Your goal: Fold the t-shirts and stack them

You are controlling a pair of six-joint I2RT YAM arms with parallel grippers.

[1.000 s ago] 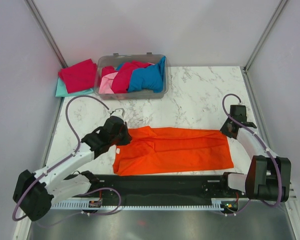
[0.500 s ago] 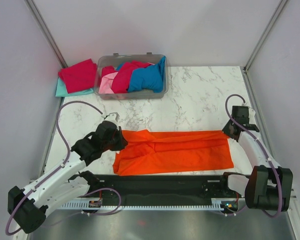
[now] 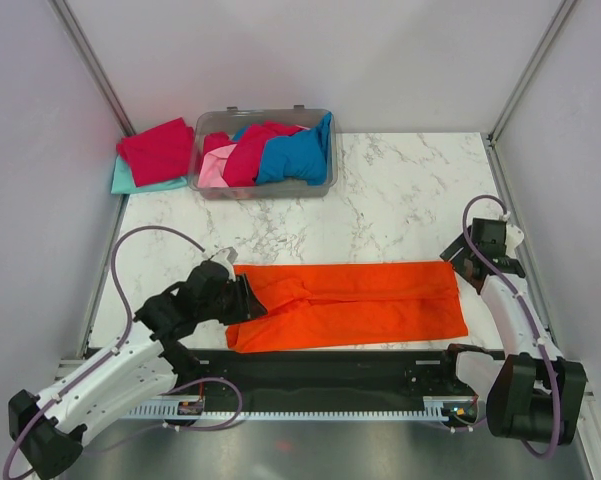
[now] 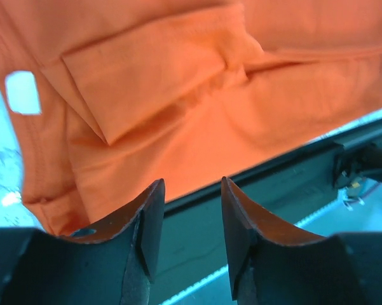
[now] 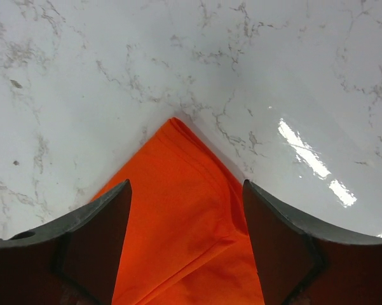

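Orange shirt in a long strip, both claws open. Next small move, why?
Probably lower the right claw and close on the far right corner of the orange t-shirt: the right wrist view shows that corner flat on the table, centred between the open fingers. The left claw, also open, hovers over the shirt's left end, suggesting a crosswise fold.

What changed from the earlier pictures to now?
The left end effector drew back toward the near edge, over the orange t-shirt's left end; the right end effector shifted slightly rightward. Both are open. The bin and its shirts stayed put.
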